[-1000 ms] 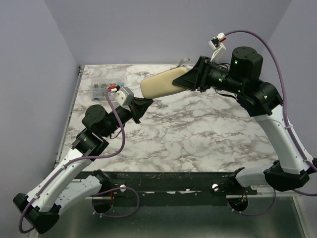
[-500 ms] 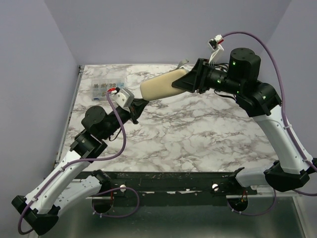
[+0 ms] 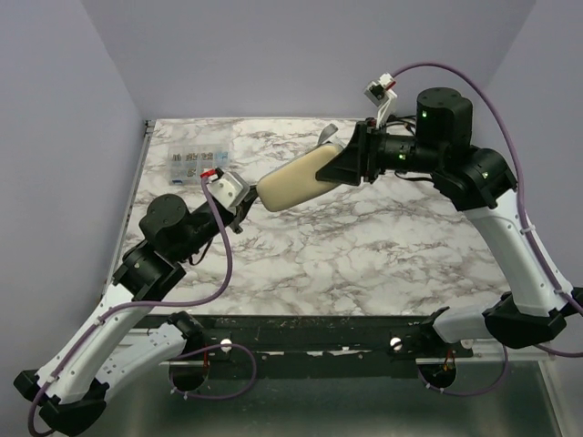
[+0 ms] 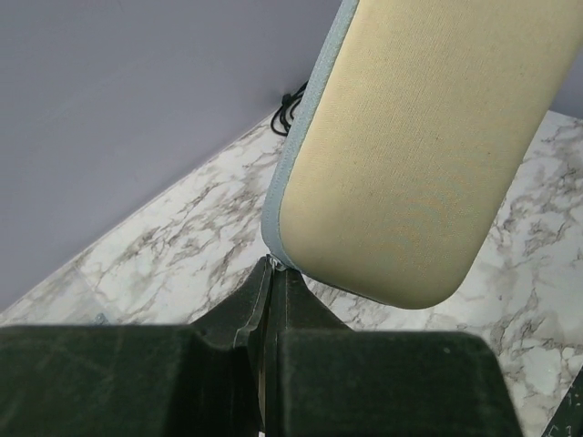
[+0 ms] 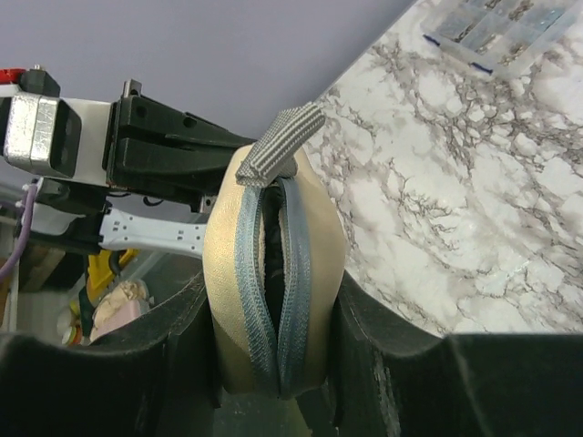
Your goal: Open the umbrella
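The umbrella [image 3: 293,180], in its cream-beige sleeve, up off the tabletop [image 3: 364,246] and a little toward 11 o'clock of its middle in the top view. Tilted, with 1 end toward 2 o'clock and the other, rounded end toward 8 o'clock.

Clamped near the 2 o'clock end by the right gripper [image 3: 332,168]. In the right wrist view, sleeve [image 5: 319,269] squeezed between the 2 fingers of that gripper [image 5: 273,282], both pads against the fabric. Grey zipper parted at this end, dark cloth just visible inside. A ribbed grey strap [image 5: 278,146] sticking out at the sleeve's near end.

At the 8 o'clock end, the left gripper [image 3: 244,211], pointed toward 2 o'clock. In the left wrist view, its 2 fingers drawn together with only a thin slit between, gripper [image 4: 273,278] touching the grey piping at the sleeve's rounded corner [image 4: 410,155]. A small glint right at the tips; impossible to tell whether anything is pinched there.

White marble with grey veining across the tabletop. A small clear compartment box [image 3: 194,162] lying flat toward 10 o'clock, well apart from the sleeve. A coiled black cable [image 4: 290,105] at the foot of the wall in the left wrist view. Plain lavender walls [image 3: 273,55] on 3 sides.
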Action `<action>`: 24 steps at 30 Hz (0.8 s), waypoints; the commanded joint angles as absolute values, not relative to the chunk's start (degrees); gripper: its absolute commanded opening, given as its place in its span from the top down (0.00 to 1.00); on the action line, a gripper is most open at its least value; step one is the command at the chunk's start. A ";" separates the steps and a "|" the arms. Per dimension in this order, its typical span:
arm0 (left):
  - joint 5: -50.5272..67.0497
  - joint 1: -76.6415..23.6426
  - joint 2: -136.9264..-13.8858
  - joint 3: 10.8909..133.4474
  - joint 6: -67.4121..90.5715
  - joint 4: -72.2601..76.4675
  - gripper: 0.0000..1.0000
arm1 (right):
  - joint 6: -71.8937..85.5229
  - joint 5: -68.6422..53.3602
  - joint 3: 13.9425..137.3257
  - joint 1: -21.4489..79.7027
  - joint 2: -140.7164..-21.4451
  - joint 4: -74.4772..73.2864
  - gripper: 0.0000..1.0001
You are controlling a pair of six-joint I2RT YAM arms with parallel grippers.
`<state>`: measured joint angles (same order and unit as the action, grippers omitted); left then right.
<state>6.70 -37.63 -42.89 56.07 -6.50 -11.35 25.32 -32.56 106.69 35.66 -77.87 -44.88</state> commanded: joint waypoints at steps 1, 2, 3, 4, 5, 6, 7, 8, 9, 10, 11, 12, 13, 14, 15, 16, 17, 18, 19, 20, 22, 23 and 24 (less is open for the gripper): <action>5.48 -37.26 -41.15 59.16 -13.01 -18.77 1.00 | 20.40 -43.44 109.43 35.82 -80.12 -51.75 0.99; 5.73 -37.22 -41.05 59.57 -13.57 -20.28 1.00 | 19.53 -44.03 109.80 35.86 -80.84 -53.89 0.99; 6.37 -37.26 -40.91 59.95 -13.93 -21.51 1.00 | 18.58 -44.64 109.82 35.86 -81.22 -54.96 0.99; 7.02 -37.21 -40.88 60.33 -14.06 -22.46 1.00 | 18.36 -44.97 109.05 35.86 -81.23 -55.03 0.99; 7.71 -37.21 -40.79 60.51 -14.06 -23.28 1.00 | 18.30 -44.81 108.38 35.88 -81.12 -54.86 0.99; 8.33 -37.22 -40.68 60.64 -14.00 -23.82 1.00 | 18.32 -44.78 108.03 35.85 -81.27 -54.98 0.99; 9.02 -37.27 -40.49 60.82 -13.82 -24.45 1.00 | 18.24 -45.34 108.02 35.86 -81.78 -55.36 0.99; 9.58 -37.29 -40.39 60.91 -13.55 -24.73 1.00 | 18.10 -46.18 107.95 35.86 -82.45 -55.66 0.99; 10.25 -37.34 -40.26 61.07 -13.45 -25.14 1.00 | 18.31 -47.39 107.64 35.86 -82.94 -55.42 0.99; 10.94 -37.38 -40.17 61.12 -13.36 -25.49 1.00 | 18.58 -48.52 107.22 35.86 -83.48 -55.15 0.99; 11.62 -37.49 -40.21 61.30 -13.23 -25.86 1.00 | 18.66 -49.51 106.91 35.86 -84.06 -54.98 0.99; 12.34 -37.80 -40.34 61.43 -13.06 -26.18 1.00 | 18.93 -49.83 106.73 35.86 -84.43 -54.86 0.99; 13.06 -38.01 -40.54 61.83 -12.88 -26.64 1.00 | 19.06 -49.97 106.47 35.93 -84.98 -54.62 0.99; 13.88 -38.51 -40.85 62.14 -12.69 -27.09 1.00 | 19.11 -50.48 106.27 35.91 -85.31 -54.39 0.99; 14.22 -39.17 -41.02 62.55 -12.66 -27.44 1.00 | 19.03 -51.18 106.17 35.95 -85.81 -54.24 0.99; 13.93 -40.01 -41.34 62.78 -12.86 -28.16 1.00 | 19.06 -52.67 106.13 35.94 -86.21 -53.98 0.99; 12.91 -40.68 -41.50 62.99 -13.40 -28.78 1.00 | 19.15 -53.72 106.17 36.03 -86.68 -53.88 0.99; 11.83 -41.51 -41.78 63.17 -14.21 -29.69 1.00 | 19.24 -54.06 106.26 36.17 -87.02 -53.85 0.99; 10.73 -42.27 -41.97 63.30 -15.08 -30.55 1.00 | 19.33 -53.98 106.19 36.42 -87.32 -53.89 0.99; 10.24 -42.80 -42.12 63.59 -16.01 -31.49 1.00 | 19.32 -53.95 106.15 36.69 -87.67 -54.13 0.99; 9.93 -43.88 -42.57 64.42 -17.15 -33.08 1.00 | 19.33 -52.67 106.18 37.29 -88.35 -54.49 0.99; 9.93 -44.54 -42.94 64.90 -17.50 -33.72 1.00 | 19.33 -52.44 106.25 37.70 -88.69 -54.56 0.99; 9.81 -45.24 -43.31 65.32 -17.79 -34.26 1.00 | 19.30 -51.96 106.51 38.23 -89.21 -54.52 0.99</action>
